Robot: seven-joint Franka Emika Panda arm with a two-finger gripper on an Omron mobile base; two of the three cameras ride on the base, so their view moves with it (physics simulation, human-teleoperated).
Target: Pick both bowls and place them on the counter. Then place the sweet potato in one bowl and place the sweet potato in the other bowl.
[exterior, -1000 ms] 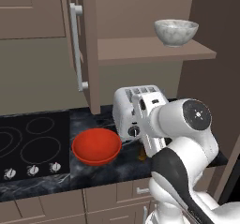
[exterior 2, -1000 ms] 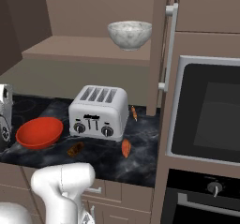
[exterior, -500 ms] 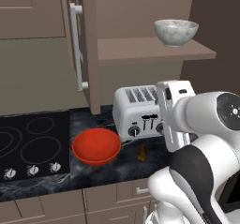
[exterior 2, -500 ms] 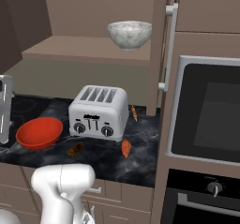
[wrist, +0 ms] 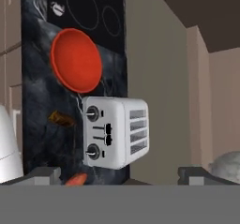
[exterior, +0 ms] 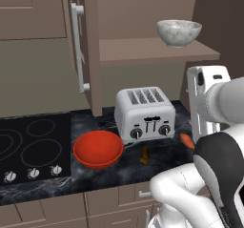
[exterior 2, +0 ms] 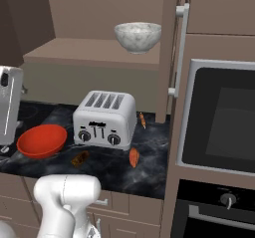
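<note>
The glossy red bowl (exterior: pixel 97 148) (exterior 2: pixel 42 140) (wrist: pixel 76 60) sits on the black veined counter (exterior: pixel 109 177) (exterior 2: pixel 149 175), left of the toaster. The grey-white marbled bowl (exterior: pixel 178 32) (exterior 2: pixel 138 37) stands on the wooden shelf above; its edge (wrist: pixel 228 165) peeks in at the hand view's lower right. An orange sweet potato (exterior: pixel 187 140) (exterior 2: pixel 134 157) (wrist: pixel 76 178) lies in front of the toaster's right end. A browner one (exterior: pixel 144 155) (exterior 2: pixel 79 158) (wrist: pixel 61 119) lies in front of the toaster. My gripper (wrist: pixel 119 175) is open and empty, in the air right of the toaster; its white hand (exterior: pixel 206 100) (exterior 2: pixel 10 107) stands below the shelf.
A silver four-slot toaster (exterior: pixel 144 113) (exterior 2: pixel 105 119) stands mid-counter. The black cooktop (exterior: pixel 28 148) lies to the left. A tall cabinet with a bar handle (exterior: pixel 78 50) (exterior 2: pixel 178 48) borders the shelf. A built-in oven (exterior 2: pixel 219 122) is on the right. A thin orange piece (exterior 2: pixel 142 120) lies behind the toaster.
My hand has swung from in front of the toaster to its right and risen a little. Both bowls and the sweet potatoes have stayed put.
</note>
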